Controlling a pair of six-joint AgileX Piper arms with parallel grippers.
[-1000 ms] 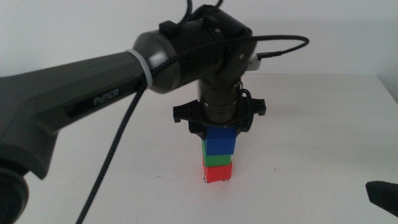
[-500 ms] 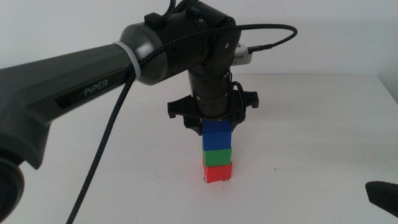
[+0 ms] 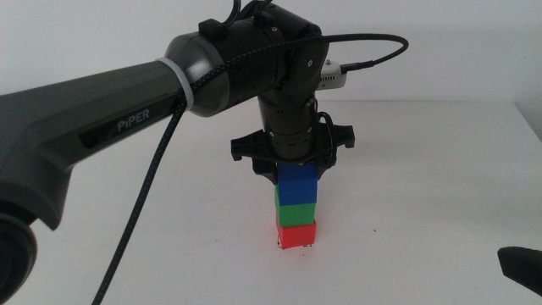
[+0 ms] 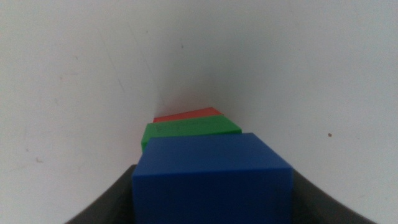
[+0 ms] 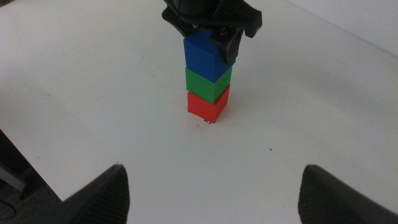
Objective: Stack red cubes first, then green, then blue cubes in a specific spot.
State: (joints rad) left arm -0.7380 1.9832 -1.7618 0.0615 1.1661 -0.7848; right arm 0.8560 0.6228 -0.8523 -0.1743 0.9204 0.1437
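Observation:
Three cubes stand in one straight stack on the white table: the red cube (image 3: 296, 236) at the bottom, the green cube (image 3: 295, 214) on it, the blue cube (image 3: 296, 188) on top. Small black corner marks of the spot (image 3: 280, 246) peek out at the red cube's base. My left gripper (image 3: 295, 175) points straight down over the stack, shut on the blue cube, whose top face (image 4: 211, 180) fills the gap between the jaws. The right gripper (image 5: 211, 199) waits open at the table's near right corner (image 3: 521, 267), far from the stack.
The left arm's thick grey link (image 3: 102, 127) and its braided cable (image 3: 144, 212) cross the left half of the table. A lone black speck (image 5: 270, 149) lies on the table to the right of the stack.
Over the last second the left gripper shifted slightly left with the blue cube, which now sits squarely over the green one. Since half a second ago nothing visibly moved.

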